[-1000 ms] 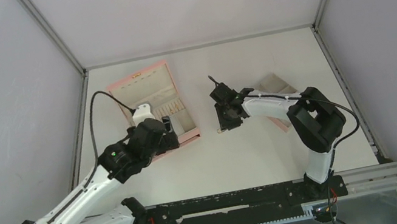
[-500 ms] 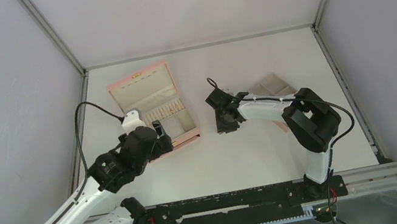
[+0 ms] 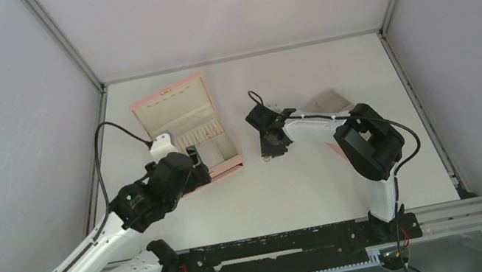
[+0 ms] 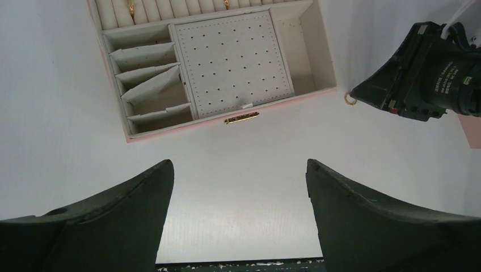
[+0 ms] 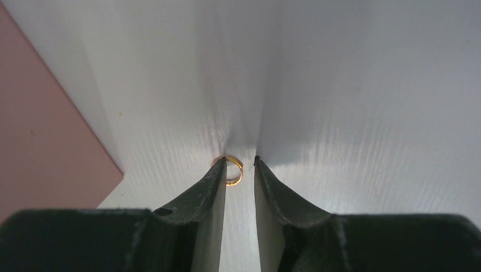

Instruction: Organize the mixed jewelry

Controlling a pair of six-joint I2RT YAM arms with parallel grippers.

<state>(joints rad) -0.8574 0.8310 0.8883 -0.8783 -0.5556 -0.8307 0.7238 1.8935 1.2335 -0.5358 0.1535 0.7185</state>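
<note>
**1. Left gripper** [image 4: 238,163]. Fingers spread wide and holding nothing. It hangs over the bare worktop [image 4: 238,215] just short of the box front, at 9 o'clock from the ring. The spot is judged to be chosen so that its wrist camera looks onto the compartments and the other arm has room.

**2. Right gripper** [image 5: 239,161]. Tips are down at the worktop, with the fingers narrowly parted and straddling one ring [image 5: 237,177]. The ring lies flat near mid-worktop. In the wrist view it rests against the left-hand finger, with a sliver of gap to the other, so it is not yet pinched. The narrow setting suits so thin a piece; a wider one would likely nudge it away.

**3. Pink box** [image 3: 172,102]. Open with the lid laid back, at 10 o'clock from the ring. Small gold pieces [image 4: 131,8] sit in its roll row, the likely home for this ring.

**4. Beige tray** [image 3: 331,98]. At 2 o'clock from the ring, partly behind the right arm. Its contents are not discernible.
</note>
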